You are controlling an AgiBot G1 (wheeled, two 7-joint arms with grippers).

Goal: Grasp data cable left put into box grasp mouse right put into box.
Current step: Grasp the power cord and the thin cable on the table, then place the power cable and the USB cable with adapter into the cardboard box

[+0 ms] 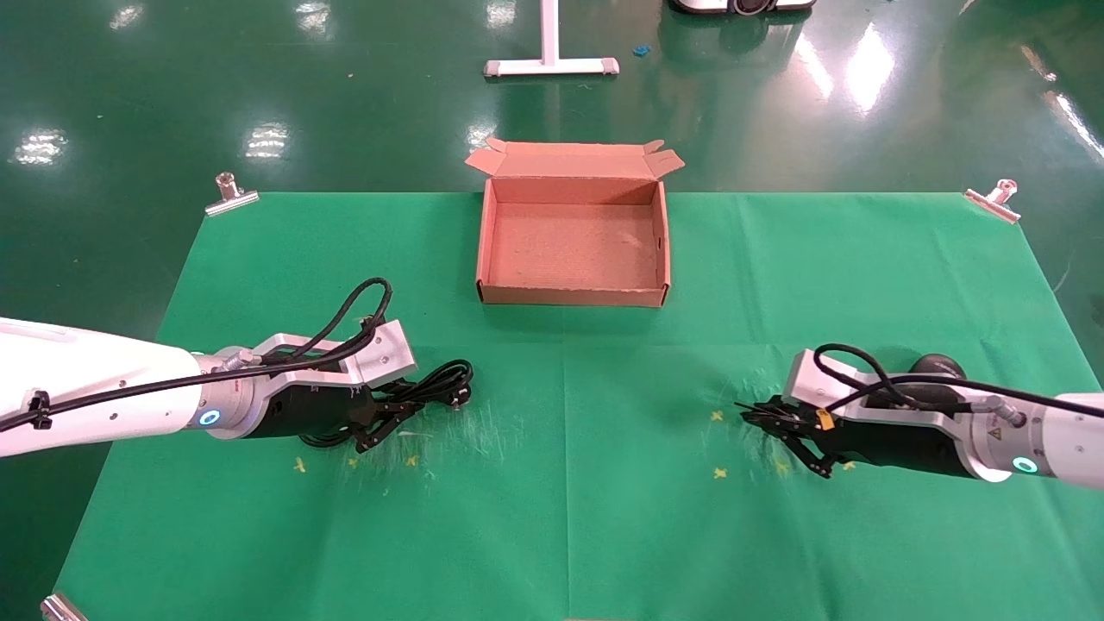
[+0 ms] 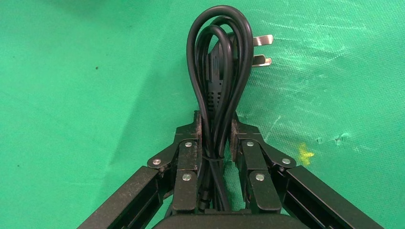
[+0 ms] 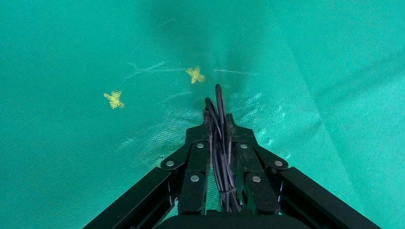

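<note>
The data cable (image 1: 442, 383), thick, black and wound in long loops, lies at the left of the green cloth. My left gripper (image 1: 386, 421) is shut on its middle. In the left wrist view the gripper (image 2: 217, 120) clamps the loops (image 2: 219, 57), and the plug's silver tips (image 2: 261, 47) stick out beyond. My right gripper (image 1: 766, 416) is shut on the mouse's thin bundled cord (image 3: 218, 143), seen between the fingers in the right wrist view (image 3: 218, 119). The black mouse (image 1: 938, 364) shows partly behind the right arm. The brown cardboard box (image 1: 573, 297) stands open at the far middle, with nothing in it.
Metal clips hold the cloth at the far left corner (image 1: 231, 194), the far right corner (image 1: 994, 200) and the near left corner (image 1: 60, 608). Small yellow crosses (image 1: 718, 473) mark the cloth. A white stand base (image 1: 550, 65) sits on the floor beyond the table.
</note>
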